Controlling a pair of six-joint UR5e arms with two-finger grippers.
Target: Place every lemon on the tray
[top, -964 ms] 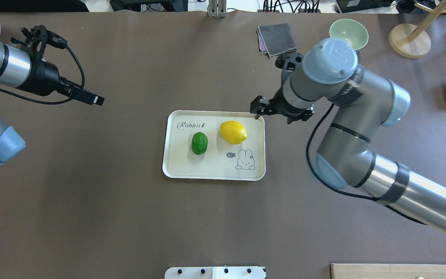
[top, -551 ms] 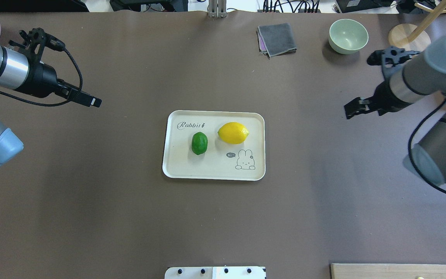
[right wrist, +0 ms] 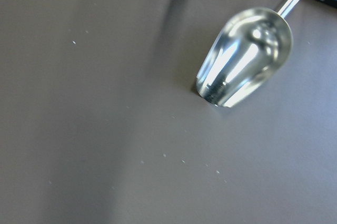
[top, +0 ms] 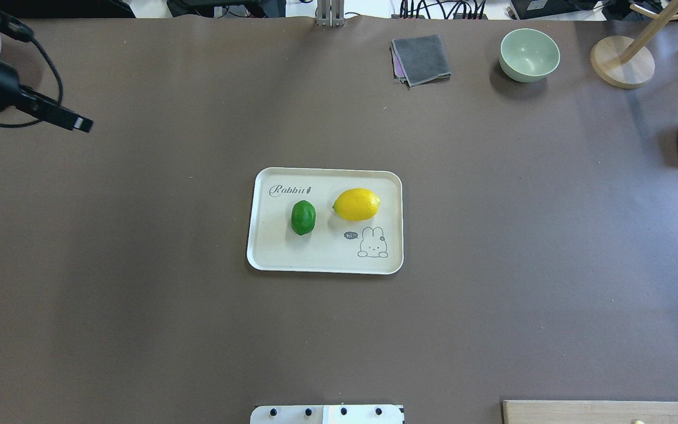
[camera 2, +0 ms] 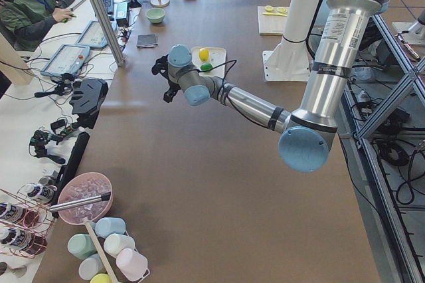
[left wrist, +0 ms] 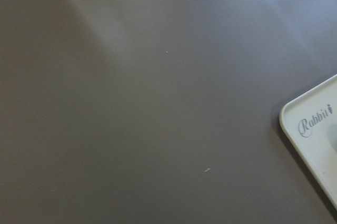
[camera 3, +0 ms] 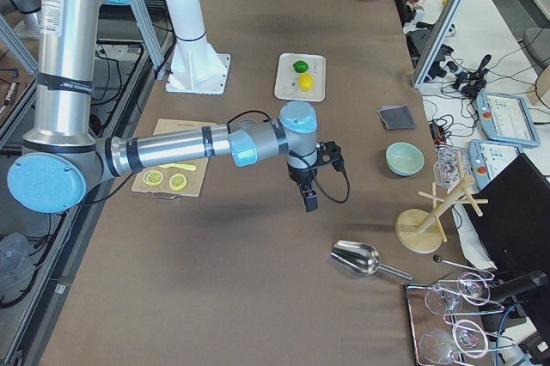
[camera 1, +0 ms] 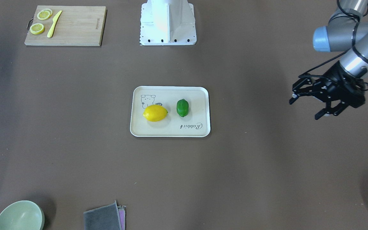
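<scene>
My right gripper (camera 3: 309, 203) has left the overhead view since a moment ago; only the right side camera catches it (too small to tell how its jaws stand). My left gripper (camera 1: 303, 110) gapes wide and empty. Well apart from its jaws, the tray (top: 268, 253) carries the yellow lemon (top: 356, 204) and the green lemon (top: 303, 217).
</scene>
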